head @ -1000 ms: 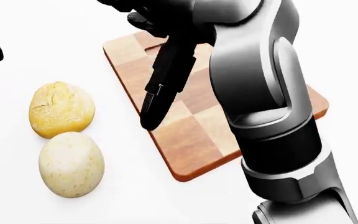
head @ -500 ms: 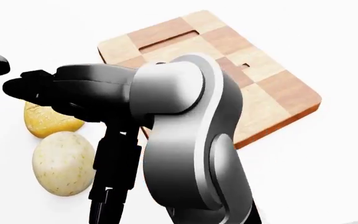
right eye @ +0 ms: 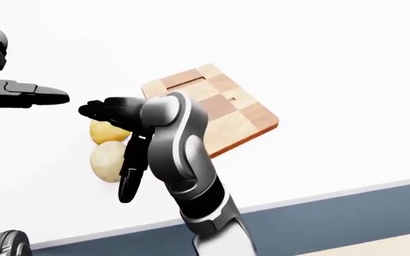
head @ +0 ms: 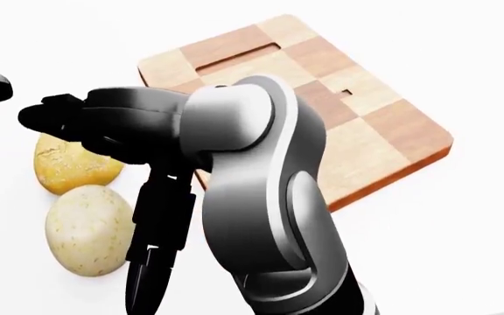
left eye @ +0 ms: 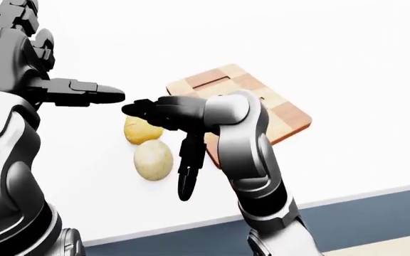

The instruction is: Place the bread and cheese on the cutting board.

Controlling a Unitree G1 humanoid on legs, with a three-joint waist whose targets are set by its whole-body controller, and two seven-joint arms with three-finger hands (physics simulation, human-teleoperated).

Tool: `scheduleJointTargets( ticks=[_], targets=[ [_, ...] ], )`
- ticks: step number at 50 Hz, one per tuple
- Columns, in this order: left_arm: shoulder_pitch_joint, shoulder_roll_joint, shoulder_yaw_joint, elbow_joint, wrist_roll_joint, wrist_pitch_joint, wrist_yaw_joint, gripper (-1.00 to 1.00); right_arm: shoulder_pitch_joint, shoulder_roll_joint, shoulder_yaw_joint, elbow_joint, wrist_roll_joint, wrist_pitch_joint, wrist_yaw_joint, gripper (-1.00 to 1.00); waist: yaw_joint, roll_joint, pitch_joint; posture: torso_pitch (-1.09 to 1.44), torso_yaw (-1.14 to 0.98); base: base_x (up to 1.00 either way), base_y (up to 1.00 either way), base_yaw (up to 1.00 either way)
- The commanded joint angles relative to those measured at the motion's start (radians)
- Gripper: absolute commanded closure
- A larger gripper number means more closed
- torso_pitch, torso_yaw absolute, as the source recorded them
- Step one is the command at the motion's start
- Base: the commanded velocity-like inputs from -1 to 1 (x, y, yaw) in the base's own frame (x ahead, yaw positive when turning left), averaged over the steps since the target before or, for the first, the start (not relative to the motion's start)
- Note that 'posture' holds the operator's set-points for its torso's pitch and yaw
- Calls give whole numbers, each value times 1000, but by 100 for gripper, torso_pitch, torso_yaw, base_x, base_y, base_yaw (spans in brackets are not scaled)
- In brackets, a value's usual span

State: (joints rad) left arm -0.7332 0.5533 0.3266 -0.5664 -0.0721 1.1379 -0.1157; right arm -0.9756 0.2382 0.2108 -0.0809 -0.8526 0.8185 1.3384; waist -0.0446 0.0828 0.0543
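Observation:
The checkered wooden cutting board (head: 374, 118) lies on the white counter at the upper right of the head view, with nothing on it. To its left lie a golden-yellow round bread roll (head: 64, 170) and, just below it, a paler speckled round piece (head: 81, 230), which I take for the cheese. My right hand (head: 95, 131) reaches across to the left, hovering over the roll's right side. Its fingers (head: 151, 262) are spread, one hanging down beside the pale piece, and it holds nothing. My left hand (left eye: 94, 96) is open, raised at the upper left.
The white counter's near edge (left eye: 347, 194) runs along the bottom of the eye views, with a dark blue cabinet face (left eye: 376, 218) below it. My right forearm (head: 261, 216) covers the board's lower left corner.
My right arm has swung from over the board leftward to above the roll and pale piece. The view shifted a little between the first two frames. The food and board have not moved.

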Motion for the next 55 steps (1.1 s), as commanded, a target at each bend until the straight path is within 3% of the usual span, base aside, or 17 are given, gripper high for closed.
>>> scheduleJointTargets(
  ticks=[1, 10, 28, 42, 55],
  targets=[
    [-26, 16, 17, -20, 9, -28, 7, -100, -25, 3, -2, -28, -1, -12, -7, -96, -1, 8, -26, 0, 0, 0, 0, 0],
    [-22, 16, 19, -27, 10, -25, 4, -100, -1, 2, -4, 2, 10, -52, -40, -69, -3, 9, -26, 0, 0, 0, 0, 0],
    [-17, 21, 27, -39, 8, -17, 3, -100, 53, 33, 18, -9, -26, -89, -50, -62, -6, 12, -27, 0, 0, 0, 0, 0],
    [-2, 24, 38, -54, 4, -11, 3, -100, 65, 42, 25, -42, -54, -86, -22, 22, -6, 14, -27, 0, 0, 0, 0, 0],
    [-30, 45, 37, -32, -4, -8, 1, -100, 6, 49, 7, -64, -72, -57, -2, 62, -8, 15, -25, 0, 0, 0, 0, 0]
  ],
)
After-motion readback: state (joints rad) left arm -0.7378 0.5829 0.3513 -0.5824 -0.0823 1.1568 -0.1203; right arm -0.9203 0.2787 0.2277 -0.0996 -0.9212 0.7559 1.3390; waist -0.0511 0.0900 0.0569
